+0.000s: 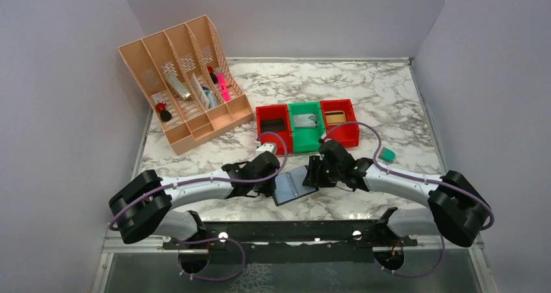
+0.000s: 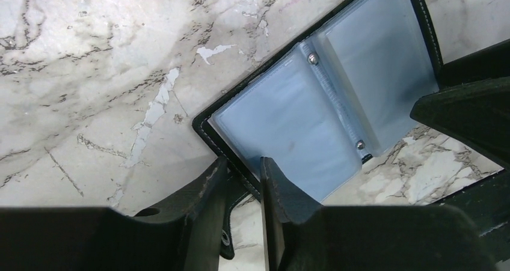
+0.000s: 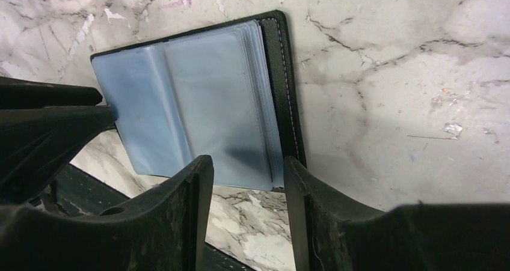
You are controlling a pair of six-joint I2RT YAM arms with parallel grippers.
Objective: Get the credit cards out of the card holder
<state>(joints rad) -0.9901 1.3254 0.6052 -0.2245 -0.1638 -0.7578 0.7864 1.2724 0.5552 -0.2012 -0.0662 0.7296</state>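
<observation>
The card holder (image 1: pixel 294 184) lies open on the surface (image 1: pixel 364 91), between my two claws and towards the near side. My left claw (image 2: pixel 240 184) is closed to a narrow gap on the holder's black stitched edge. My right claw (image 3: pixel 248 181) stands open, jaws astride the free edge of the sleeve stack without pressing it.

Handling, in my judgement: light and floppy, with slick clear sleeves that are prone to fanning. The stitched cover is the firm place to pin. Any card is best drawn by an exposed edge.

Of the credit cards I see none distinctly; the cloudy sleeves may conceal them. The sleeve openings cannot be made out.
</observation>
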